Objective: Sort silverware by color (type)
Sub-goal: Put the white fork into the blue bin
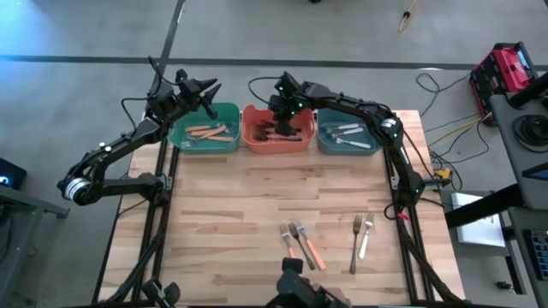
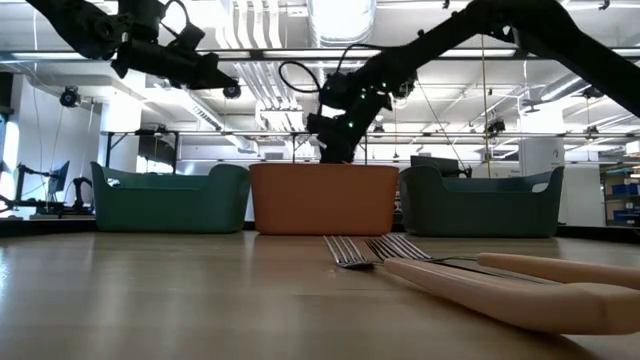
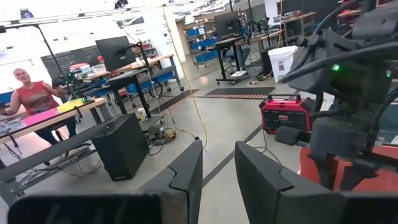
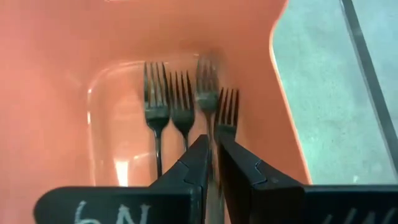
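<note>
The right gripper [image 4: 212, 155] was found low inside the orange bin [image 1: 276, 134], the middle of 3 bins along the far edge of the tabletop [image 1: 257, 205]. Its fingers were nearly together, with only a narrow slit between them; a blurred dark fork [image 4: 208, 81] was seen in line with that slit, but whether it was clamped could not be told. 3 more dark forks [image 4: 169, 99] were noted on the bin floor just beside it, tines pointing away from the gripper.

The left gripper [image 1: 208, 90] was observed raised above the far edge of the green bin [image 1: 205, 137], its fingers partly apart and holding nothing. Orange-handled forks [image 1: 210, 131] were recorded in that bin, and light-handled forks [image 1: 347, 133] in the teal bin [image 1: 347, 141] on the right.

On the near tabletop, well apart from the bins, 2 forks with orange handles [image 1: 301, 244] were seen lying side by side, and 1 dark fork and 1 light fork [image 1: 360, 238] to their right.
</note>
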### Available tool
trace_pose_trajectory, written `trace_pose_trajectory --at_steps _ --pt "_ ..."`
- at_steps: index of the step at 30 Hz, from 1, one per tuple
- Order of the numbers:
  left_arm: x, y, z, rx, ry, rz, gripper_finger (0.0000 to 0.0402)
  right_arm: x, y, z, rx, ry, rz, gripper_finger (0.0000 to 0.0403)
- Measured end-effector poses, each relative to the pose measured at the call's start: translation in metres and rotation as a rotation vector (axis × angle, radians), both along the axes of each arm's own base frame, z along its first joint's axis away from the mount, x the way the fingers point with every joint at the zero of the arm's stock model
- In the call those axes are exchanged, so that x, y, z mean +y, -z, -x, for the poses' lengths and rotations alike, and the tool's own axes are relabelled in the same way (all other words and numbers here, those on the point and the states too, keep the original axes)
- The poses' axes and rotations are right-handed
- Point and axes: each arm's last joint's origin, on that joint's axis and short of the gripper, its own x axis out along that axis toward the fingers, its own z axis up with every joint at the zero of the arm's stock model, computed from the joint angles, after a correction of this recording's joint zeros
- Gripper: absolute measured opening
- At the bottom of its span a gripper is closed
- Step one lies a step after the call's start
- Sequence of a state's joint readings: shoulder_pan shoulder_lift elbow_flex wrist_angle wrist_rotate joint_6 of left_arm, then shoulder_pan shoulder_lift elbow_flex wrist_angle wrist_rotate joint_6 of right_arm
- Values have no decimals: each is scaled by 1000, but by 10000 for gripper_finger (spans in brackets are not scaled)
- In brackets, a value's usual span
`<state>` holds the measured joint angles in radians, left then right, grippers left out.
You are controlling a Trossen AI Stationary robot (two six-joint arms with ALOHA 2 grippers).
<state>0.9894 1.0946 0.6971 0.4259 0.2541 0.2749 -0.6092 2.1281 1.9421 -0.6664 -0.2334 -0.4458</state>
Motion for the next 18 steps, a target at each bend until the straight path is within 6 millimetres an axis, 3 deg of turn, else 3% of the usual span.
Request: trace_pose_trajectory --at_steps 14,18 --pt "0 0 0 -1 0 1 77 3 -10 -2 3 -20 9 26" --pt "-1 0 -1 -19 11 22 78 4 -25 -2 -25 0 8 26"
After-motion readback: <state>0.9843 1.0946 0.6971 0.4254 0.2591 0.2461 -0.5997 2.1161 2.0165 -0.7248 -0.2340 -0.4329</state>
